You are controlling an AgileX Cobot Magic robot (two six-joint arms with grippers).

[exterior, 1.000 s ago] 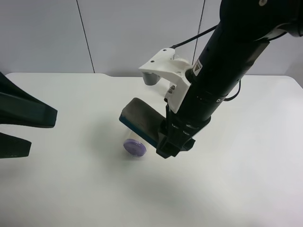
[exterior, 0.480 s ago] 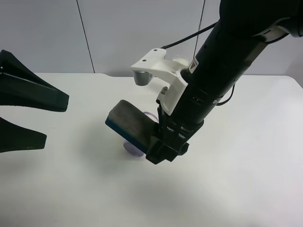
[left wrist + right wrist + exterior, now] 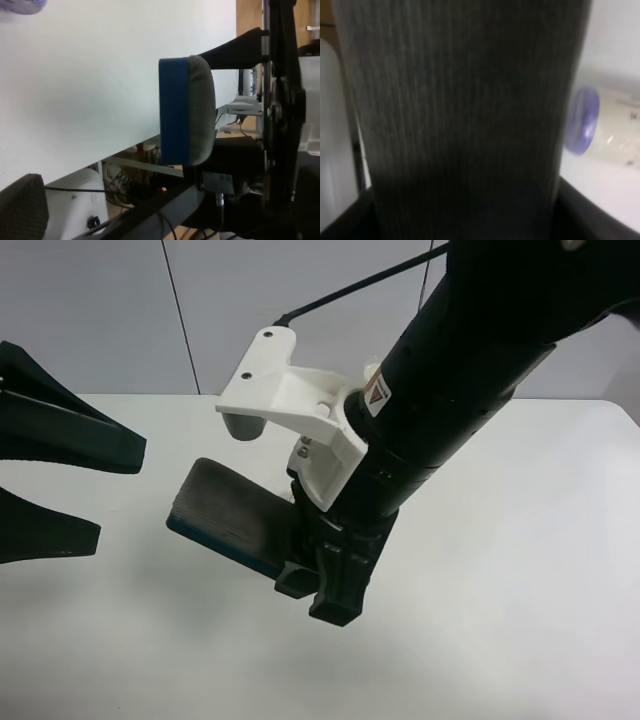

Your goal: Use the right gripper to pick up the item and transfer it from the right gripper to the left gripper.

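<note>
The item (image 3: pixel 225 508), a flat block with a dark grey felt top and a blue base, hangs in the air above the white table (image 3: pixel 520 570). My right gripper (image 3: pixel 305 558) is shut on its end. In the right wrist view its felt face (image 3: pixel 465 120) fills most of the picture. My left gripper (image 3: pixel 75 490) is at the exterior high view's left edge, with its two black fingers spread wide and empty, a short gap from the item's free end. The left wrist view shows the item (image 3: pixel 186 110) end-on, with the right arm (image 3: pixel 282 100) behind it.
The cream-labelled roll with purple ends (image 3: pixel 585 120) lies on the table under the item. It is hidden in the exterior high view, and only a purple edge (image 3: pixel 20 5) shows in the left wrist view. The table's far edge meets a pale wall.
My right gripper has lifted the item and carried it toward the exterior high view's left, covering the roll. My left gripper came further into view, then held still.
</note>
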